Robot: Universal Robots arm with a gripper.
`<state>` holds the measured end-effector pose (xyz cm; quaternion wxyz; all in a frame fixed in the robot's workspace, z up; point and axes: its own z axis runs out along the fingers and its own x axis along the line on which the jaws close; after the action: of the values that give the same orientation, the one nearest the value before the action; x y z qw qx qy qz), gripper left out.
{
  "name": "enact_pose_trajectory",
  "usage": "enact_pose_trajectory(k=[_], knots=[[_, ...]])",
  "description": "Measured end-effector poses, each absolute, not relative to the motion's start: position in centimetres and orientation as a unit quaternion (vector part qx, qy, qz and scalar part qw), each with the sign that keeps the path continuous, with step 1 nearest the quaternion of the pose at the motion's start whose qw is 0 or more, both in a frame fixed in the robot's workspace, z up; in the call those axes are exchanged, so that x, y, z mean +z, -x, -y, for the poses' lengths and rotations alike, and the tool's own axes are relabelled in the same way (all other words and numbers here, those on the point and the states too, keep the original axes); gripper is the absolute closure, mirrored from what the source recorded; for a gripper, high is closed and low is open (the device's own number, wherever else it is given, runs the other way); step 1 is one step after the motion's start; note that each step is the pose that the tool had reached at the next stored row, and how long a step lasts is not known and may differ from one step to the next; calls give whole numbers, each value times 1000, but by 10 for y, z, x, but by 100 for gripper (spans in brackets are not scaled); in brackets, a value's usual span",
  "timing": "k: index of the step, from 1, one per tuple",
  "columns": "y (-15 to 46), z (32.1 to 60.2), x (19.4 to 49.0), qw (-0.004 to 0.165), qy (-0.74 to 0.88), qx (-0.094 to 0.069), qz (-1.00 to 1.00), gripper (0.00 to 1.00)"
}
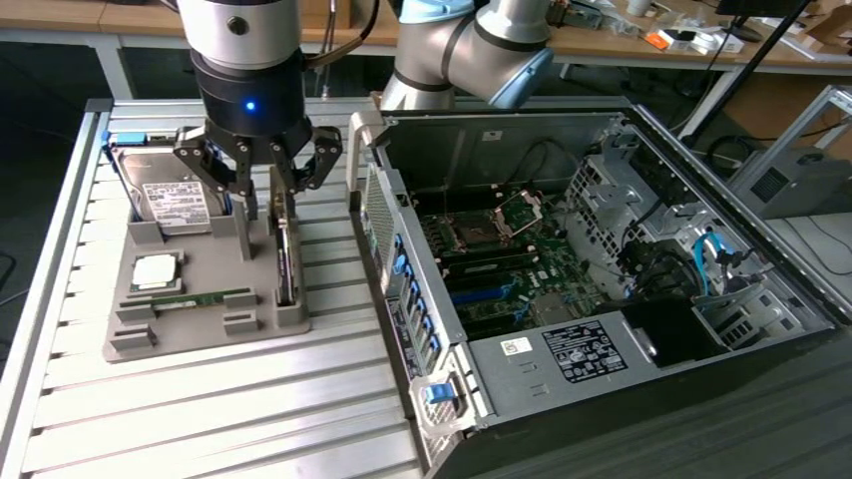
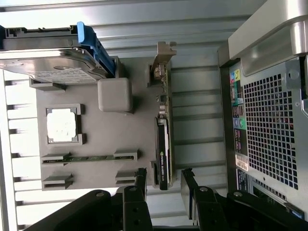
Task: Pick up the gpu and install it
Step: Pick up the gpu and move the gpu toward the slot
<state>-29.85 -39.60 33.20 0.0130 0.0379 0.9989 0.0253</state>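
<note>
The gpu (image 1: 283, 251) stands on its long edge in a slot along the side of the grey holder tray (image 1: 200, 329) nearest the computer case. In the wrist view the gpu (image 2: 163, 144) shows as a thin dark card with a silver end bracket (image 2: 161, 62). My gripper (image 1: 266, 192) hangs open above the card's nearer part. In the wrist view the gripper (image 2: 163, 179) has one black fingertip (image 2: 140, 179) on each side of the card, with gaps between pads and card. Nothing is held.
The tray also carries a silver hard drive (image 1: 180, 198) in a blue bracket, a processor (image 1: 156, 267) and a green memory stick (image 1: 200, 297). The open computer case (image 1: 573, 259) lies at the exterior view's right, its wall (image 2: 269, 125) close beside the tray.
</note>
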Motion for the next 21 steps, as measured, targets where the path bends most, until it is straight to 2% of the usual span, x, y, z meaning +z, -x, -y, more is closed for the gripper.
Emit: enact_pose_trajectory(k=[21], knots=[[294, 393, 322, 13, -38, 23, -999, 58]])
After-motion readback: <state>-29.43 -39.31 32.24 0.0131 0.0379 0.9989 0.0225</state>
